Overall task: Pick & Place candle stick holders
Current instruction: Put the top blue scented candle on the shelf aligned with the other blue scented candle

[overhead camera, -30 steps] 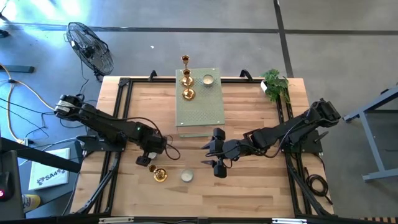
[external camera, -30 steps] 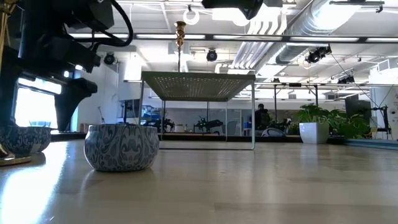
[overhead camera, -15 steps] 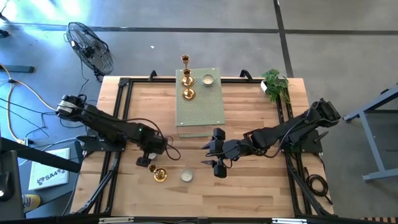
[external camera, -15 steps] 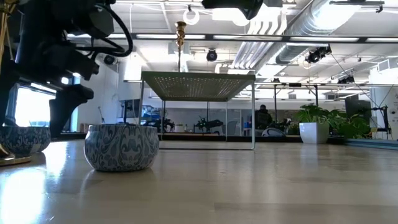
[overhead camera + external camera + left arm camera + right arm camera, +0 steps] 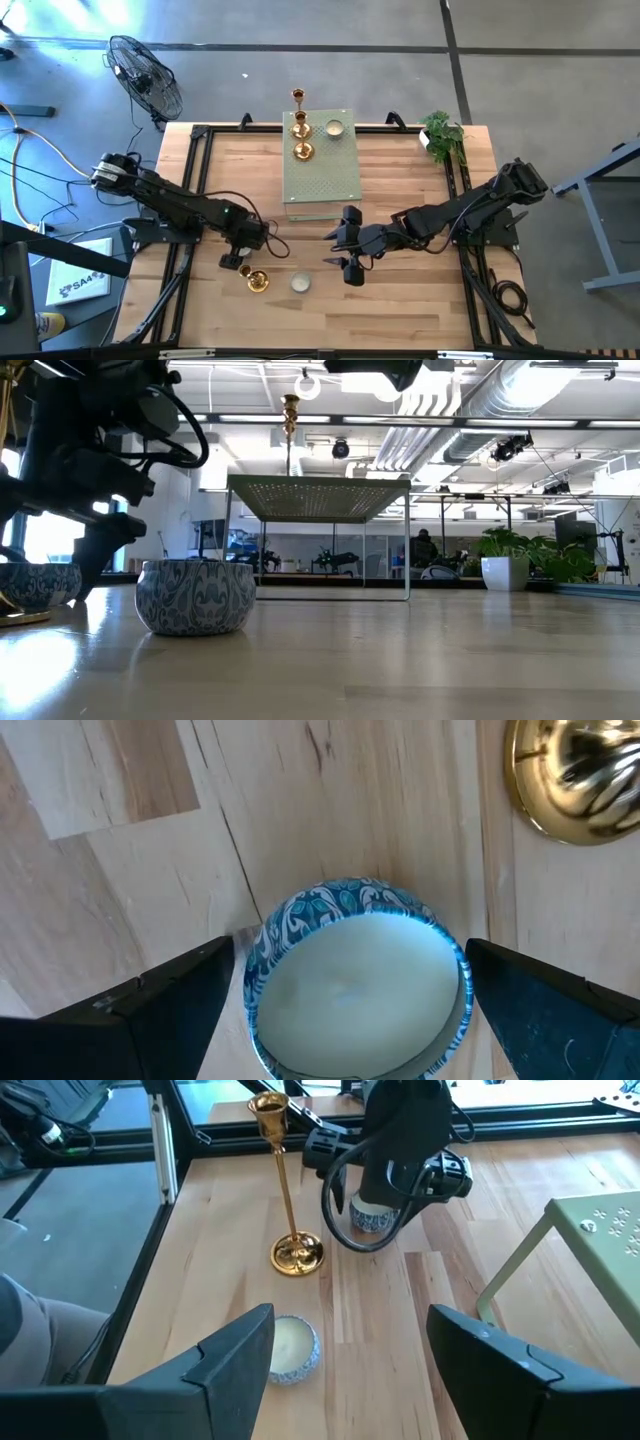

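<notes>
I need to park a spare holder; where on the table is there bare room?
Bare wood lies between the green slab and the potted plant, and between the slab and the left frame rail. The near edge is crowded: gold holder, cream cup, both arms.

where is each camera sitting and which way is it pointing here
High view: above the table, looking straight down; both arms show, left end effector and right end effector.
Low view: at table-top height, looking level across; a patterned cup up close, left arm overhead.
Left wrist view: looks down between its open fingers at another cup.
Right wrist view: looks across the table past its open fingers at the gold holder and the left arm.
Shared: the gold holder also shows in the high view.
</notes>
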Controlling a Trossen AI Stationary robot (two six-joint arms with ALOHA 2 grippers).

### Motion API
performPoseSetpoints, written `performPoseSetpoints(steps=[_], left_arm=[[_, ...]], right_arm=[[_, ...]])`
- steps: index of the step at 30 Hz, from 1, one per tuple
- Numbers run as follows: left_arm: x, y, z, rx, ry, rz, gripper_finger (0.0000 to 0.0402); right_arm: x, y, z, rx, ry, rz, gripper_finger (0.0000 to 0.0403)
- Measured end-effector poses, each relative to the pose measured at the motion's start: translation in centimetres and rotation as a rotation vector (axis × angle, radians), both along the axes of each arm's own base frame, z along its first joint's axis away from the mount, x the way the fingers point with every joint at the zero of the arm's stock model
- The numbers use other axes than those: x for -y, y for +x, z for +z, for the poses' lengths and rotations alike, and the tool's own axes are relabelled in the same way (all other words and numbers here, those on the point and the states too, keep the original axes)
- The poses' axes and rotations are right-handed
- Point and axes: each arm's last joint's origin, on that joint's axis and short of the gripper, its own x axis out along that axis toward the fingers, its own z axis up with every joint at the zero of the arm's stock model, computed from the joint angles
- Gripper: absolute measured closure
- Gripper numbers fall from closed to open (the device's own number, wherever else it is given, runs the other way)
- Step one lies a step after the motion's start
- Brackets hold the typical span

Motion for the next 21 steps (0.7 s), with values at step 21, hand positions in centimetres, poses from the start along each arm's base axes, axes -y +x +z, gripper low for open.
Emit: performPoseSetpoints(steps=[21], left_arm=[[0.0, 0.04, -0.06, 0.005, 0.001, 0.005, 0.0011]], right_arm=[[-0.02, 0.06, 0.11, 0.013, 0.003, 0.001, 0.0144]])
